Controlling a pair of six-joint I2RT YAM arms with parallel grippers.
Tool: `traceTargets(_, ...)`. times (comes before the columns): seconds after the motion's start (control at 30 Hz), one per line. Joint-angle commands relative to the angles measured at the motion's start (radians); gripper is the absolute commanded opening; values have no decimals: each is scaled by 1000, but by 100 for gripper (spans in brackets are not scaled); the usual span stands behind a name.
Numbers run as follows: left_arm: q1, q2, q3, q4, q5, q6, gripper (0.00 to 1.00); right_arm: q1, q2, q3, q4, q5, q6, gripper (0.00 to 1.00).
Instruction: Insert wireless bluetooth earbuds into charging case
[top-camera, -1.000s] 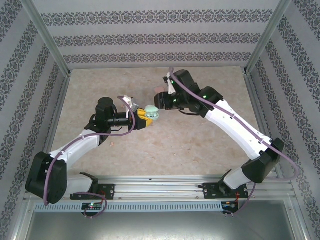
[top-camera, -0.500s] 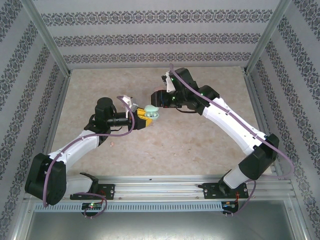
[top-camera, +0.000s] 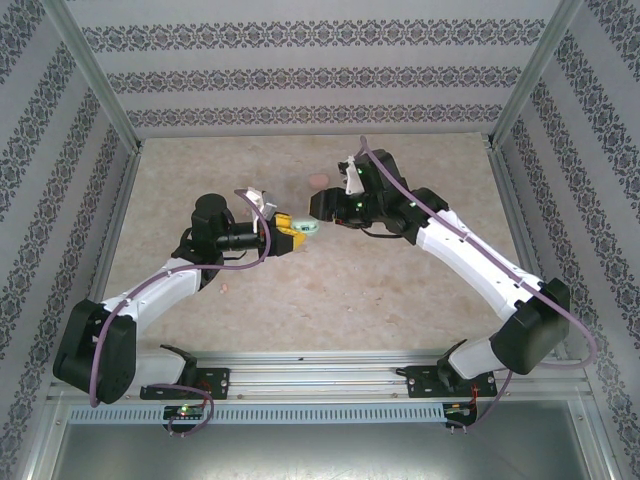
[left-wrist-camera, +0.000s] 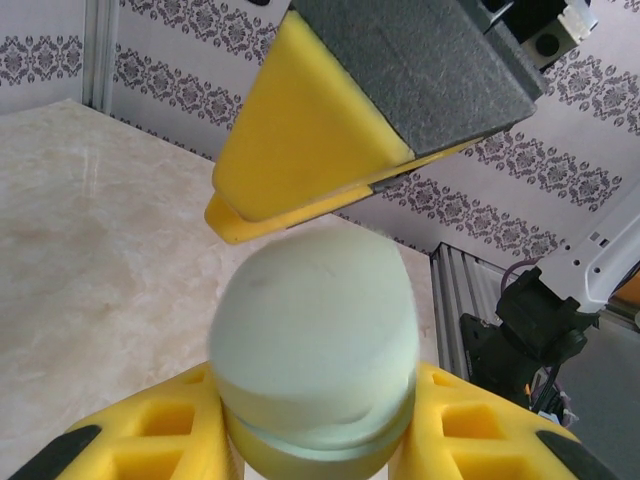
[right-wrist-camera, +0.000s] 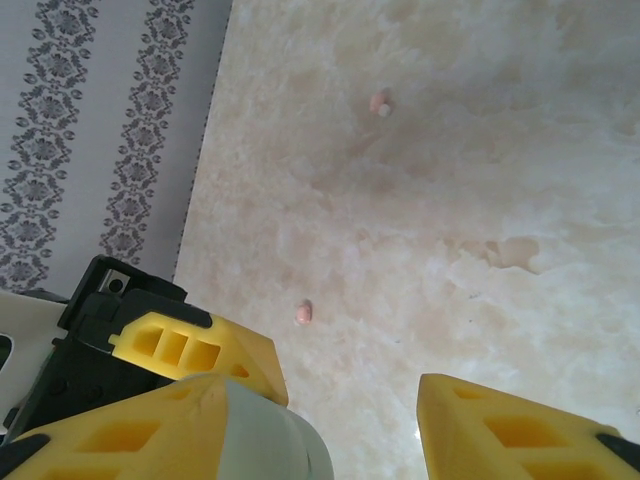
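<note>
Above the middle of the pale marbled table (top-camera: 380, 290), the left gripper (top-camera: 296, 231) clenches its yellow fingers (left-wrist-camera: 300, 150) on a smooth mint-green oval plastic charging case (left-wrist-camera: 315, 340), holding it clear of the surface. The right gripper (right-wrist-camera: 335, 410) hovers close beside it with its fingers spread. One finger sits next to the case and bare table shows before the other, so it grasps nothing. Below, one tiny pale pink pebble-like earbud (right-wrist-camera: 304, 312) lies loose on the table, and a second pink earbud (right-wrist-camera: 380, 102) lies farther off, both well apart from the case.

The likeliest trouble is the case itself. Its shell is rounded and glossy, and only flat pads pinch it, so a nudge from the right fingers could twist it in the grip or squirt it out onto the table. From the left wrist view a seam runs near its base and the lid looks closed. If so, nothing can go in until it is opened, and prying at it is exactly the push that could dislodge it.

The two grippers also work very near each other, so a small misjudged approach could knock finger against finger. The earbuds are small enough that a slightly off-centre pinch may flick one away across the table.
</note>
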Motion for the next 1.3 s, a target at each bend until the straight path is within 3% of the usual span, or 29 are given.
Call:
traceTargets(0.0,-11,4,31,65,-8,-23,12,-10,-33,-33,58,-39,54,55)
traceTargets(0.67,-11,43,70,101,-64,-51,12,-21,-15,-234,515,-289,409,54)
traceTargets(0.8,-11,41,69,97,-81,-53,12,-19,12,-238,578,-340,462,48)
traceTargets(1.0,-11,24,55,74,-85,-29,13,-19,2,-264,616,-331,489,30)
traceTargets(1.13,-12,0,47,46,-85,1,23,-26,-8,-275,627,-325,497,25)
traceTargets(1.27,-11,-28,39,36,-79,19,42,-46,-19,-291,650,-319,512,21)
